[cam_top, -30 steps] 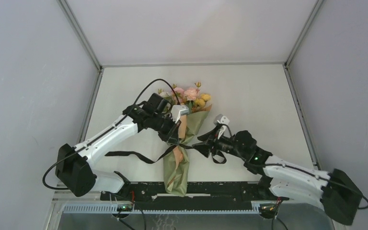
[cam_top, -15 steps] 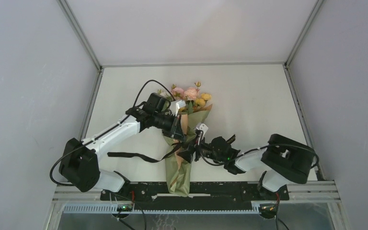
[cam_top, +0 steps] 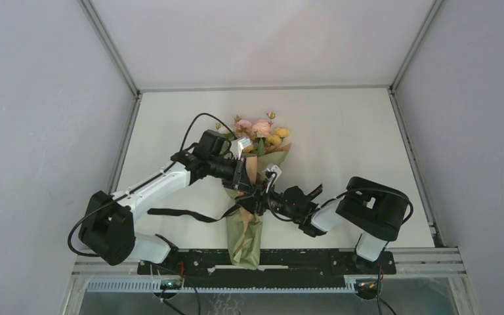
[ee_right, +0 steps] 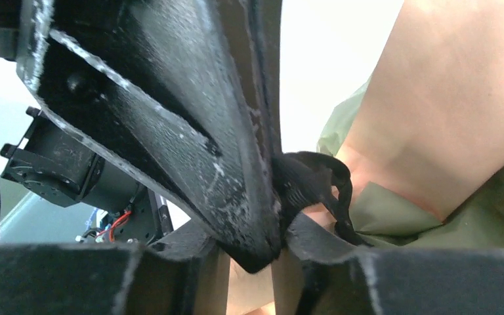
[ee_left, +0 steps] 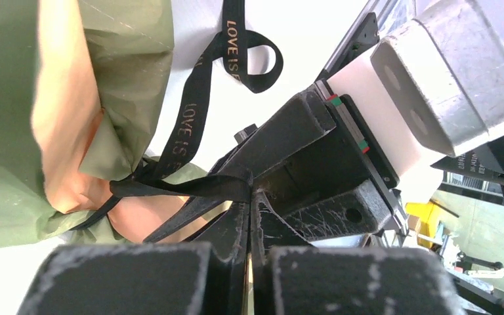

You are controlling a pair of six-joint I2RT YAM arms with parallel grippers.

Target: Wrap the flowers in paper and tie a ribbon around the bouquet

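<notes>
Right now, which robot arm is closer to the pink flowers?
The left arm. Its wrist sits right beside the pink flowers, just left of them. The right arm reaches in lower down, at the middle of the bouquet.

Left tool, right tool (and ribbon) crowd the bouquet.

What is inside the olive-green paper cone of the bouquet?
Pink and yellow blooms stand out of the far end of the cone, and a tan-orange inner strip shows at its fold. The stalks cannot be seen: the cone covers them.
</notes>
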